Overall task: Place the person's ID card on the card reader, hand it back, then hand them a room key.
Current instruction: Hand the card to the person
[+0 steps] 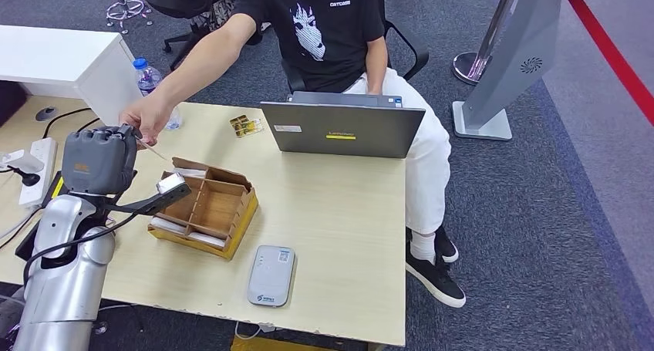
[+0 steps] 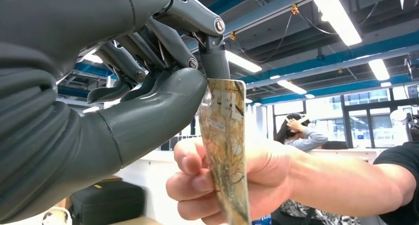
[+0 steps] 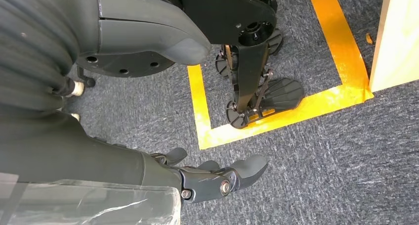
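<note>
A grey open laptop (image 1: 343, 127) stands at the far edge of the pale wooden tabletop (image 1: 339, 227), its back toward the camera. A clear plastic water bottle with a blue cap (image 1: 146, 81) stands at the far left corner, beside a white cabinet (image 1: 69, 62). A small yellowish packet (image 1: 245, 126), perhaps a snack wrapper, lies just left of the laptop. A white power strip (image 1: 38, 166) with a dark plug sits at the left edge. Beyond, on grey carpet (image 1: 540, 212), are a black office chair (image 1: 166, 0), a silver-grey kiosk stand (image 1: 505, 73) and a red floor stripe (image 1: 609, 50). Yellow tape (image 3: 276, 116) marks the carpet below.
</note>
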Motion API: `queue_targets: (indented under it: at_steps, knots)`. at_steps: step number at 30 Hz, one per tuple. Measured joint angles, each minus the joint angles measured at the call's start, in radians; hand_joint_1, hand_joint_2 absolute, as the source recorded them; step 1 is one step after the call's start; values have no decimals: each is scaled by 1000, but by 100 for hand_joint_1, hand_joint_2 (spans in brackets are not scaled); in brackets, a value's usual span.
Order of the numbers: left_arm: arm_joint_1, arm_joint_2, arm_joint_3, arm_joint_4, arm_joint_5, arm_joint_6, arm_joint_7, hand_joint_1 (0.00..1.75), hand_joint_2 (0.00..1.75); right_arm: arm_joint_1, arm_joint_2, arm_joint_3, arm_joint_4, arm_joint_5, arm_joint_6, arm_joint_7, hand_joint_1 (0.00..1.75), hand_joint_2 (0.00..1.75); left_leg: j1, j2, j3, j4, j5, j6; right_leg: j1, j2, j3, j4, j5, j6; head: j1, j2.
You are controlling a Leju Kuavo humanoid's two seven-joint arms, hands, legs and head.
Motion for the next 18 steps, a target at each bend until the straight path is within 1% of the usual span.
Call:
queue_targets:
  at_steps: [1, 2, 4, 5, 6, 11, 13, 15, 18]
  knots:
    - [0, 0, 0, 0, 0, 0, -1, 164, 175, 0, 0, 0, 0, 0, 0, 0, 0, 175, 0, 0, 0, 0, 0, 0, 0, 0, 0, 0, 0, 0, 0, 0]
    - [0, 0, 0, 0, 0, 0, -3, 128, 175, 0, 0, 0, 0, 0, 0, 0, 0, 175, 0, 0, 0, 0, 0, 0, 0, 0, 0, 0, 0, 0, 0, 0]
    - [0, 0, 0, 0, -1, 0, -5, 45, 175, 0, 0, 0, 0, 0, 0, 0, 0, 175, 0, 0, 0, 0, 0, 0, 0, 0, 0, 0, 0, 0, 0, 0]
    - [0, 0, 0, 0, -1, 1, -6, 7, 175, 0, 0, 0, 0, 0, 0, 0, 0, 175, 0, 0, 0, 0, 0, 0, 0, 0, 0, 0, 0, 0, 0, 0]
    - [1, 0, 0, 0, -1, 1, -7, 0, 175, 0, 0, 0, 0, 0, 0, 0, 0, 175, 0, 0, 0, 0, 0, 0, 0, 0, 0, 0, 0, 0, 0, 0]
    - [10, 0, 2, 3, 2, 19, -7, 0, 175, 0, 1, 0, 0, 2, 0, 0, 0, 175, 0, 0, -1, 0, 0, 0, 0, 0, 0, 0, 0, 0, 0, 0]
    - [32, 2, 15, 0, 20, 42, -15, 0, 175, 0, 6, 2, 0, 12, -3, 0, 0, 175, 0, 1, -1, -1, 0, 0, 0, 1, 0, 0, 0, 0, 0, 0]
    - [80, 8, 50, -13, 66, 76, -44, 0, 175, 1, 16, 7, 0, 28, -10, -2, 0, 175, 0, 4, 0, -1, -1, -1, 0, 4, -1, 1, 0, 0, 0, 0]
    - [166, 13, 153, -45, 141, 105, -127, 0, 175, 4, 40, 21, 0, 46, -28, -4, 0, 175, 1, 5, 0, -1, -1, -2, 0, 6, -3, 1, -1, -1, 0, 0]
